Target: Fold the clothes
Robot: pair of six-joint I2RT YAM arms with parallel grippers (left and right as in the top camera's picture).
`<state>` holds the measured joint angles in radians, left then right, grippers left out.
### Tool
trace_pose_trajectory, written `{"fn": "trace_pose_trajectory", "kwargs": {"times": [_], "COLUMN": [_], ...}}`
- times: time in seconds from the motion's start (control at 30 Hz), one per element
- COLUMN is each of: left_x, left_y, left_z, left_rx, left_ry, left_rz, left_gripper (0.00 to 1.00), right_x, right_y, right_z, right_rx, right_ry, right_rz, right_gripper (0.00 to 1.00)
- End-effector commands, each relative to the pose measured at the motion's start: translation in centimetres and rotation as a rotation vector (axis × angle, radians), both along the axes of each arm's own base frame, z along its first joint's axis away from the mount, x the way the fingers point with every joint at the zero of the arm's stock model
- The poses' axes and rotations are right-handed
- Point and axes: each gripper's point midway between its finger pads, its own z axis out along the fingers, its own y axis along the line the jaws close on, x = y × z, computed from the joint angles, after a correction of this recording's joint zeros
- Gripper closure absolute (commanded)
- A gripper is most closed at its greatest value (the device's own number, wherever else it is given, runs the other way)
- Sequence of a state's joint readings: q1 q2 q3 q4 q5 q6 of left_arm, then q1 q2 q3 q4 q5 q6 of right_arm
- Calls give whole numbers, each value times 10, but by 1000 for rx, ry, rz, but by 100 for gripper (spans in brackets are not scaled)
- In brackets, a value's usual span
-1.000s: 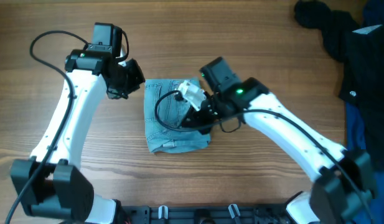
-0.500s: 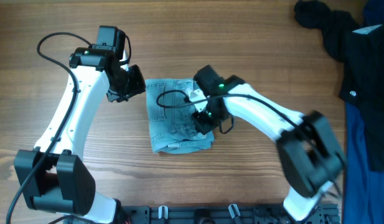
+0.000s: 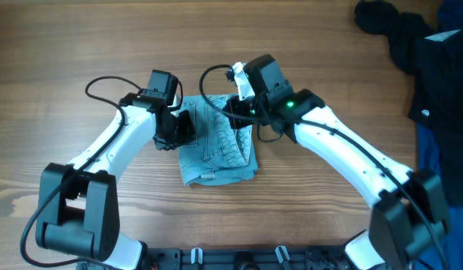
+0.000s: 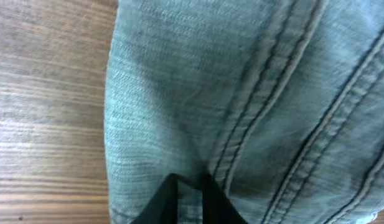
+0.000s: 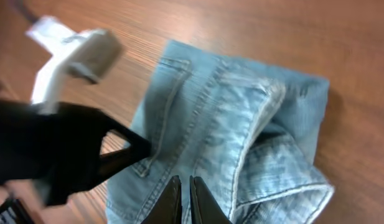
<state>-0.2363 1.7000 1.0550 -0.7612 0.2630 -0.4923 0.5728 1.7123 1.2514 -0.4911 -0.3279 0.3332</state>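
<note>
Denim shorts (image 3: 216, 146) folded overhead, back pocket (image 5: 170, 115) from right wrist

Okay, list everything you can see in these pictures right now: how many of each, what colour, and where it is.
denim shorts: one, faded light blue, folded in a bundle at the table's centre
black garment: one, black, heaped at the top right corner
blue fabric: one, dark blue, along the right edge
table: one, brown wood grain, under everything
left arm: one, white with black joints, reaching in from lower left
right arm: one, white with black joints, reaching in from lower right
left gripper: one, black, at the shorts' left edge
right gripper: one, black, over the shorts' upper right part
</note>
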Motion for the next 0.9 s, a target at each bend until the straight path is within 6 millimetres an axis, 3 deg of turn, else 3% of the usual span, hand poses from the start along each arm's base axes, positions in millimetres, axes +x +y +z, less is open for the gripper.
{"fn": "trace_pose_trajectory", "kwargs": {"times": [0.0,0.17,0.27,0.37,0.43,0.47,0.53,0.57,0.63,0.7,0.77,0.8,0.87], "left_x": [-5,-16,-24,-18,-14,-10,-3,-1,-1,-6,-12,-19,-22], "left_y": [-4,9,11,9,10,13,29,43,65,78,68,58,46], "left_z": [-5,-18,-25,-22,-6,9,45,56,63,57,49,36,20], "left_rx": [-25,41,47,36,13,-2,-56,-59,-57,-78,-157,-215,-287], "left_ry": [16,39,61,37,29,12,-56,-85,-95,-67,-17,37,64], "left_rz": [3,12,12,12,25,43,111,155,226,232,211,206,198], "left_gripper": [84,82,73,70,65,59,12,0,0,0,0,0,0], "right_x": [-6,-18,-13,-7,1,6,6,2,-8,-19,-29,-37,-40], "right_y": [8,7,-1,-6,-14,-15,-16,-19,-30,-49,-62,-67,-68], "right_z": [-50,-124,-128,-117,-90,-59,10,41,84,121,143,155,155], "right_rx": [50,-4,-39,-32,-18,4,44,55,58,43,37,51,47], "right_ry": [247,467,442,400,311,210,-12,-110,-223,-312,-366,-388,-381], "right_rz": [-94,-182,-211,-178,-122,-66,50,93,94,47,14,12,12], "right_gripper": [94,96,95,94,93,91,78,68,51,32,17,14,14]}}
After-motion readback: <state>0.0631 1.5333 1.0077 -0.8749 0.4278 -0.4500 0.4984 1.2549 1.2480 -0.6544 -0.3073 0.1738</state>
